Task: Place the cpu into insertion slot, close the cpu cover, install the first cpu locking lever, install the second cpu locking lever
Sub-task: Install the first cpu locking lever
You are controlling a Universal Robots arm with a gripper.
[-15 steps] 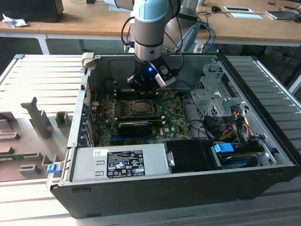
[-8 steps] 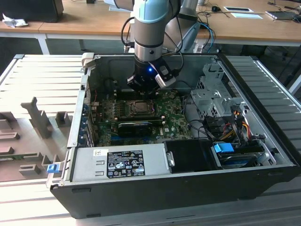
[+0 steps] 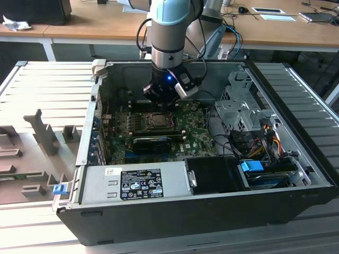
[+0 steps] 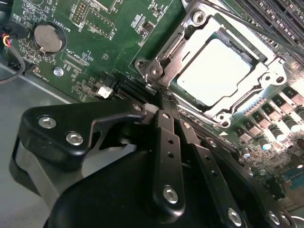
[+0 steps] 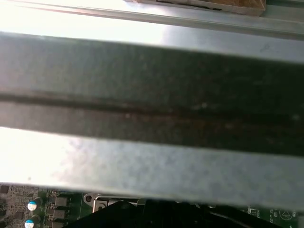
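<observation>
The cpu [image 4: 214, 71] already sits in the insertion slot [image 4: 190, 111] on the green motherboard [image 4: 95, 28], its pale top showing through the window of the cpu cover [image 4: 278, 76], which lies flat over it. So the first two steps look done, and the work in hand seems to be the locking levers (thin wire rods along the socket's edges). In the second wrist view the hand [image 4: 166, 110] is down at the socket's corner, its two black fingers [image 4: 164, 142] pressed close together with nothing visibly between them, tips right beside the hinge bracket [image 4: 154, 71]. In the exterior view the hand [image 3: 159, 101] hovers inside the open computer case [image 3: 296, 159], just above the socket. Seating a lever calls for pushing the rod down and sideways under its retaining hook, with care not to slip onto the board
</observation>
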